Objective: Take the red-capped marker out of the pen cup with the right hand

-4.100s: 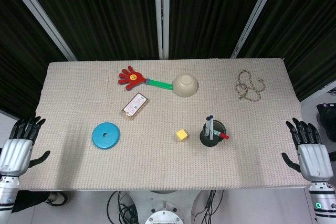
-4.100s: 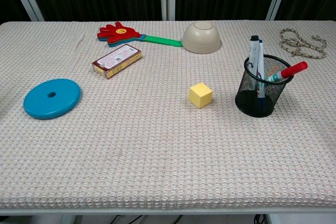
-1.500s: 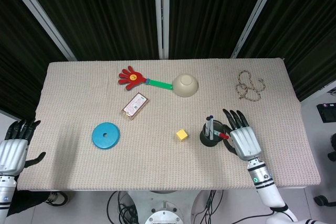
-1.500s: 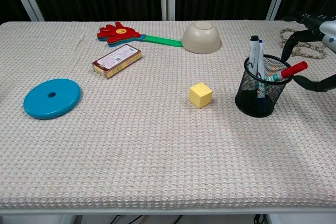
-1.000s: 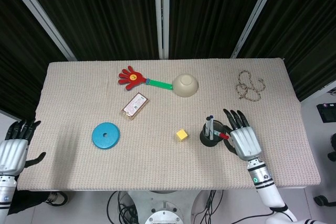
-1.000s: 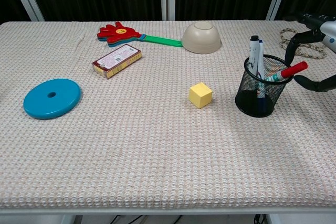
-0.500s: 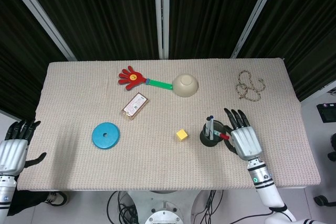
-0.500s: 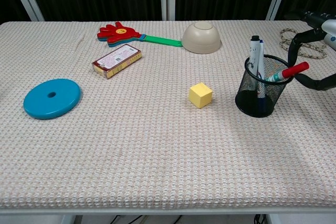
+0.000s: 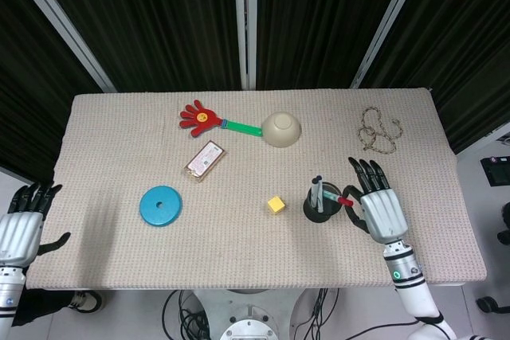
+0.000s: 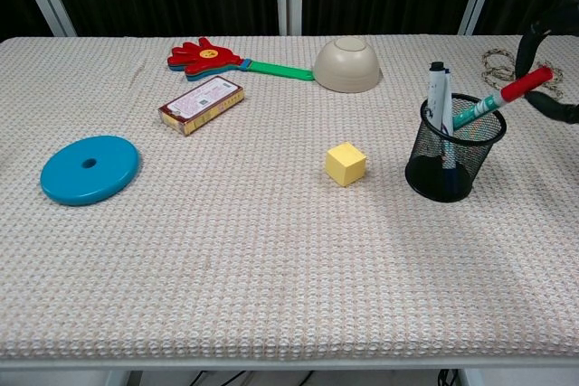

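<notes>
The black mesh pen cup [image 10: 450, 165] stands right of the table's middle. The red-capped marker [image 10: 507, 97] slants up and to the right out of it, its lower end still inside the rim. My right hand [image 9: 382, 209] is just right of the cup and pinches the red cap [image 9: 344, 200]; in the chest view only its dark fingers [image 10: 563, 112] show at the right edge. Two dark-capped markers [image 10: 439, 88] stay upright in the cup. My left hand [image 9: 20, 228] hangs open off the table's left edge.
A yellow cube [image 10: 346, 164] lies left of the cup. A beige upturned bowl [image 10: 347, 64] and a red hand clapper [image 10: 208, 56] sit at the back, a rope [image 9: 378, 131] at the back right. A small box [image 10: 201, 104] and a blue disc [image 10: 90, 169] lie on the left.
My right hand came in from the table's right edge to the cup, took hold of the red cap, and has now risen, lifting and tilting the marker up and right.
</notes>
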Available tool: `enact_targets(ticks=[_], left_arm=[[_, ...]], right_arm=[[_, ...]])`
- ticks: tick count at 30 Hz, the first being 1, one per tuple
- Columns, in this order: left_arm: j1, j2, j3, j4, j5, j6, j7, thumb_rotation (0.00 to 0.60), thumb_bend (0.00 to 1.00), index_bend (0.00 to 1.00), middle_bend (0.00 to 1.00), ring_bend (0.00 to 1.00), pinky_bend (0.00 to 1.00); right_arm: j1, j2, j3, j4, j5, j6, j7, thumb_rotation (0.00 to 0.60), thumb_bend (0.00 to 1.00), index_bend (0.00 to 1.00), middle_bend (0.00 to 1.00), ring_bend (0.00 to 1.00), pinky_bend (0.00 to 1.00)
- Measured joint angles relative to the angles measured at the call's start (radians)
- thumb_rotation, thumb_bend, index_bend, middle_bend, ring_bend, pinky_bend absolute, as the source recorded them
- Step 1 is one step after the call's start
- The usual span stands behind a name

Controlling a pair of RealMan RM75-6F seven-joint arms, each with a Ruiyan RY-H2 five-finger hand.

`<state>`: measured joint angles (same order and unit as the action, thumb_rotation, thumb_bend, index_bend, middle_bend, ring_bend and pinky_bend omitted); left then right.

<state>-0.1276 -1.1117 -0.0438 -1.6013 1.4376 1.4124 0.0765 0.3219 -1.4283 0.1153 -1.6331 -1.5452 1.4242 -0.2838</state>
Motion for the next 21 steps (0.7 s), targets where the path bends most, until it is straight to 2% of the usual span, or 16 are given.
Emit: enact_targets(ticks=[7, 11, 16, 21], left_arm=[[0.000, -0.004, -0.001, -0.004, -0.001, 0.001, 0.006, 0.600, 0.17, 0.12, 0.07, 0.00, 0.03], [-0.004, -0.005, -0.001, -0.006, 0.003, -0.003, 0.009, 0.600, 0.17, 0.12, 0.07, 0.00, 0.03], [-0.007, -0.004, -0.001, -0.007, 0.000, -0.010, 0.015, 0.600, 0.17, 0.12, 0.07, 0.00, 0.03], [-0.009, -0.009, 0.001, -0.003, -0.006, -0.019, 0.016, 0.600, 0.17, 0.12, 0.07, 0.00, 0.03]], right_arm=[[-0.031, 0.055, 0.039, -0.025, -0.049, 0.122, 0.060, 0.600, 0.32, 0.66, 0.07, 0.00, 0.00], [-0.041, 0.067, 0.067, 0.001, -0.040, 0.148, 0.072, 0.600, 0.33, 0.66, 0.07, 0.00, 0.00], [-0.043, 0.043, 0.079, 0.094, -0.007, 0.146, 0.065, 0.600, 0.33, 0.67, 0.08, 0.00, 0.00], [-0.040, -0.005, 0.063, 0.205, 0.049, 0.078, 0.072, 0.600, 0.33, 0.67, 0.07, 0.00, 0.00]])
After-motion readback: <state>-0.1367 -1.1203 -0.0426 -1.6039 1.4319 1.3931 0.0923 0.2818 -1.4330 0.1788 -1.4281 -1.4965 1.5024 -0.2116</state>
